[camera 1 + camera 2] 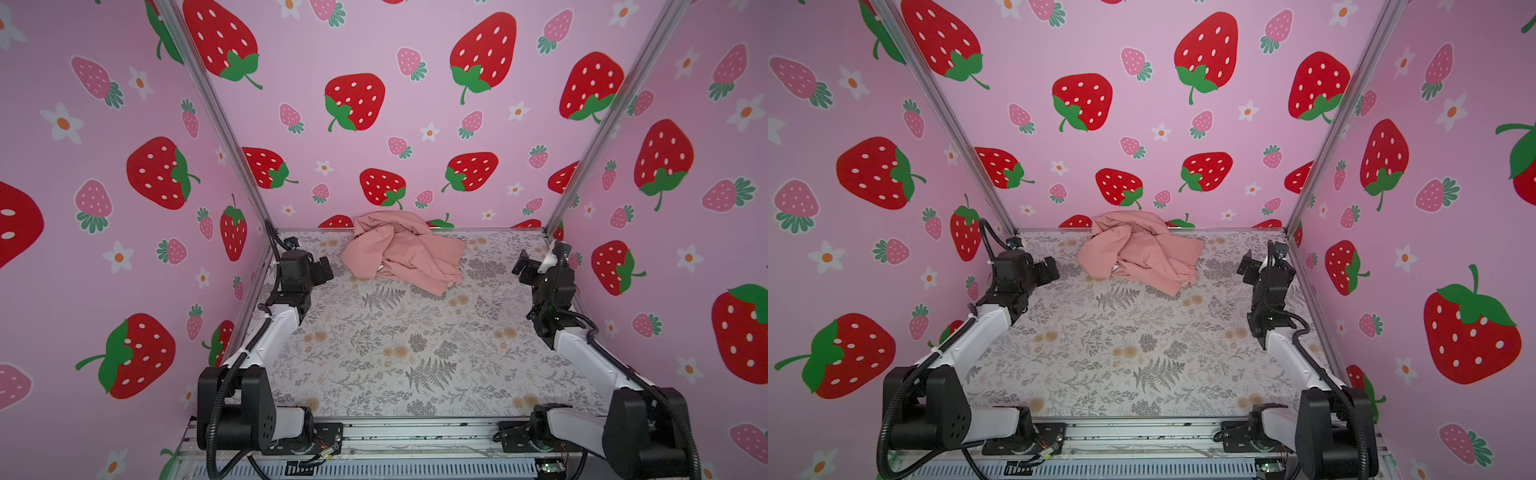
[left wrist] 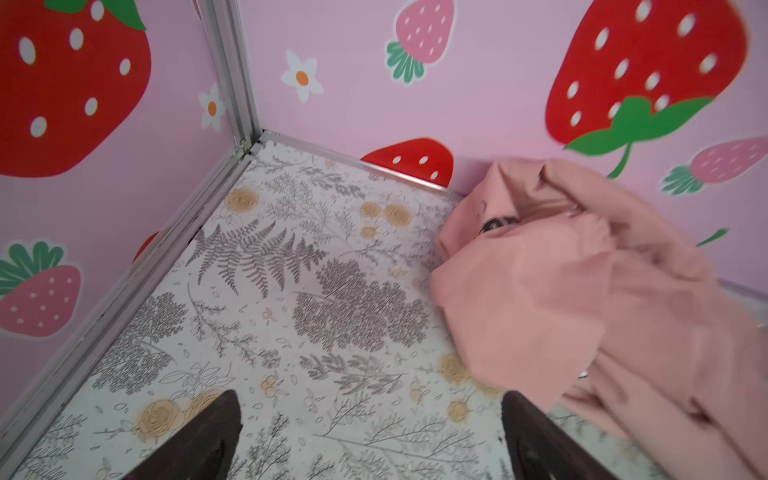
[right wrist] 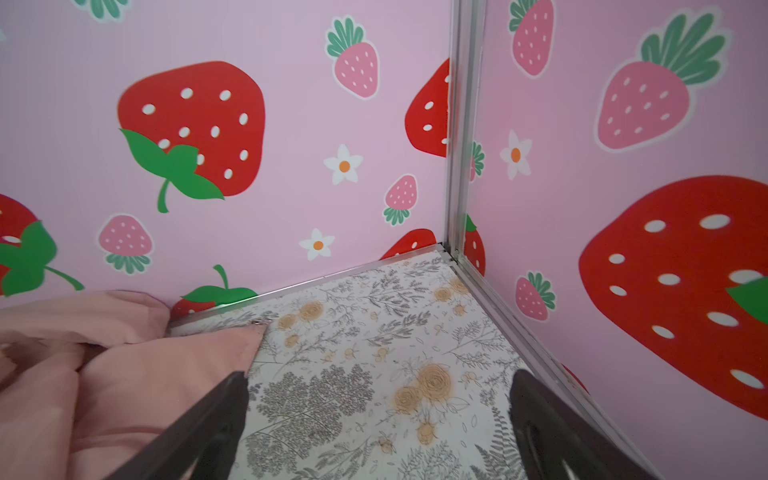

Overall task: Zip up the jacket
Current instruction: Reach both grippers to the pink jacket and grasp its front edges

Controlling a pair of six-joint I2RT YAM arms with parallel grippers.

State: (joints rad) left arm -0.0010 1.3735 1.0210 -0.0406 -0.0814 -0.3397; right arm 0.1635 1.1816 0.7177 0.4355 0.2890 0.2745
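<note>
2 arms (image 1: 582,353) show white links (image 1: 277,332), black joints (image 1: 293,270), ribbed cables (image 1: 214,419).

Jacket (image 1: 405,253) salmon-pink, plain. Table (image 1: 374,353) white w/ grey ferns, tan flowers. Walls (image 1: 415,41) pink w/ red strawberries. My arms (image 1: 282,328) white & blk.

A silver aluminium corner post (image 3: 461,124) joins two pink walls printed with red strawberries (image 3: 191,129). The white table top with grey ferns and tan flowers (image 3: 374,332) runs right up to its foot. The soft salmon-pink cloth jacket (image 3: 104,374) lies crumpled well away from that post, one pointed corner aimed toward it, with a small silver metal piece (image 3: 259,321) at the tip. The right gripper (image 3: 374,424) hangs with its dark fingers (image 3: 199,428) spread wide and only bare table between them. The finger farther from the post overlaps the jacket's edge, contact unclear.
</note>
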